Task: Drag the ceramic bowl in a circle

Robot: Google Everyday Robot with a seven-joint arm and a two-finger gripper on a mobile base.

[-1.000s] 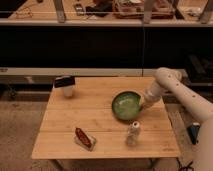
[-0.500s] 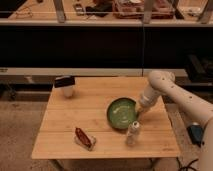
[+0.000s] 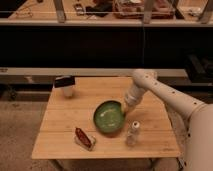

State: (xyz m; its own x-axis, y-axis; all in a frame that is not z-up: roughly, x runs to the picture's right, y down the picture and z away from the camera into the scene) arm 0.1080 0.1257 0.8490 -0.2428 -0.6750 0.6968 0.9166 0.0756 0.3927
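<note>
Ceramic bowl (image 3: 107, 119), green with a darker rim, sits on the wooden table (image 3: 60, 120), with the gripper (image 3: 125, 106) down at its far right rim; whether it grips the rim or only presses there I cannot tell. The white arm (image 3: 165, 92) stretches away from the bowl to the right. Just right of the bowl's near edge stands a small clear bottle (image 3: 132, 134), to its near left lies a red packet (image 3: 84, 138), and beyond it to the left a dark-topped white cup (image 3: 66, 86)

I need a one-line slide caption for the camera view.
The tool moves the ceramic bowl by its right rim over the wooden table.
</note>
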